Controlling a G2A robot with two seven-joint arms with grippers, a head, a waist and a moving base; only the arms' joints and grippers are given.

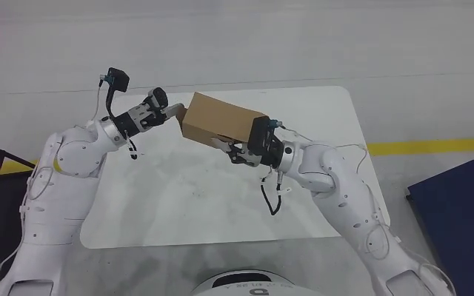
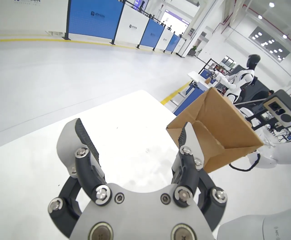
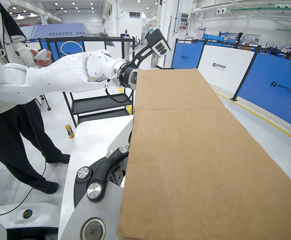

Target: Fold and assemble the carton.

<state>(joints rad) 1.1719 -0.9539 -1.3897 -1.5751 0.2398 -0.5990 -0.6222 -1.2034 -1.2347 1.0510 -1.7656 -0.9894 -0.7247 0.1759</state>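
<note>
A brown carton (image 1: 218, 118) hangs tilted above the white table (image 1: 222, 200), toward its far side. My right gripper (image 1: 243, 146) is shut on the carton's wall at the near right end. In the right wrist view the carton (image 3: 193, 159) hides one finger, and the other finger (image 3: 118, 148) lies against its side. My left gripper (image 1: 172, 111) stands open at the carton's left end. In the left wrist view the carton's (image 2: 218, 127) open end with inward flaps faces the left gripper (image 2: 136, 136), and one fingertip (image 2: 187, 138) overlaps a flap's edge.
The table's near and middle surface lies bare below both arms. Beyond the table's left edge stand a black shelf cart (image 3: 100, 106) and a bottle (image 3: 70, 130) on the floor. Blue and white partition panels (image 2: 95, 20) line the far floor.
</note>
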